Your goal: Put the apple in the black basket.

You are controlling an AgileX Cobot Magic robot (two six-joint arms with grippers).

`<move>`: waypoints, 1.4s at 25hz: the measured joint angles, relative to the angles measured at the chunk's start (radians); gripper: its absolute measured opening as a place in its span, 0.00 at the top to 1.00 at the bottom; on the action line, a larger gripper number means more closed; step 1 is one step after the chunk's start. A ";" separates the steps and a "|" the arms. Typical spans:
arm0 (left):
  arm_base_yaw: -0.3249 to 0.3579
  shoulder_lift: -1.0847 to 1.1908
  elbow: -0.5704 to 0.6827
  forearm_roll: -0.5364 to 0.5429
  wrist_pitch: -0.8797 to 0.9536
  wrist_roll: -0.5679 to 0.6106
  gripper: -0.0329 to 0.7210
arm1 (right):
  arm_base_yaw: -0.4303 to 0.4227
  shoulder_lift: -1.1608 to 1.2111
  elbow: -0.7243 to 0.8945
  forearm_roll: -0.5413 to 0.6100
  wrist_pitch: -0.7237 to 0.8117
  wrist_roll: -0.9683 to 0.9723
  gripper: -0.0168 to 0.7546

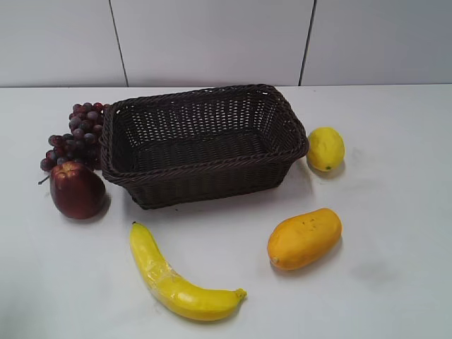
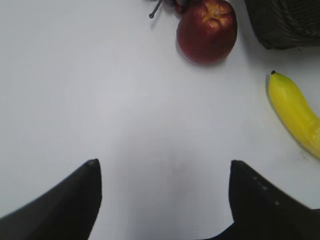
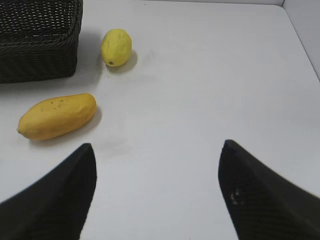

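Observation:
The dark red apple (image 1: 76,189) sits on the white table left of the black basket (image 1: 201,166), touching the grapes behind it. It also shows at the top of the left wrist view (image 2: 207,31), stem dimple up. The basket is empty; its corner shows in the left wrist view (image 2: 285,25) and in the right wrist view (image 3: 37,42). My left gripper (image 2: 162,164) is open and empty above bare table, well short of the apple. My right gripper (image 3: 157,146) is open and empty over bare table. Neither gripper shows in the exterior view.
A bunch of purple-red grapes (image 1: 74,134) lies behind the apple. A banana (image 1: 176,279) lies in front of the basket, also in the left wrist view (image 2: 297,115). A mango (image 1: 304,237) (image 3: 57,116) and a lemon (image 1: 325,148) (image 3: 116,47) lie to the right.

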State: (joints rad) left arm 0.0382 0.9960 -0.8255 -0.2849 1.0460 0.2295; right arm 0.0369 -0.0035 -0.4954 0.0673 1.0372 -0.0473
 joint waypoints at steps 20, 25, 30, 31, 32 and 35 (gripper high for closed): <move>-0.293 0.667 -0.365 0.138 -0.101 0.032 0.14 | 0.000 0.000 0.000 0.000 0.001 0.000 0.24; -0.293 0.777 -0.438 0.144 -0.111 0.033 0.14 | 0.000 0.000 0.000 0.000 0.001 0.000 0.24; -0.293 0.848 -0.469 0.144 -0.116 0.033 0.14 | 0.000 0.000 0.000 0.000 0.001 0.000 0.24; -0.293 0.859 -0.469 0.144 -0.118 0.033 0.14 | 0.000 0.000 0.000 0.000 0.001 0.000 0.24; -0.293 0.867 -0.469 0.144 -0.120 0.033 0.14 | 0.000 0.000 0.000 0.000 0.001 0.000 0.24; -0.293 0.891 -0.469 0.144 -0.125 0.033 0.14 | 0.000 0.000 0.000 0.000 0.000 0.000 0.24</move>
State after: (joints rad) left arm -0.2550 1.8872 -1.2944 -0.1412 0.9208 0.2627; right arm 0.0369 -0.0035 -0.4954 0.0673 1.0373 -0.0473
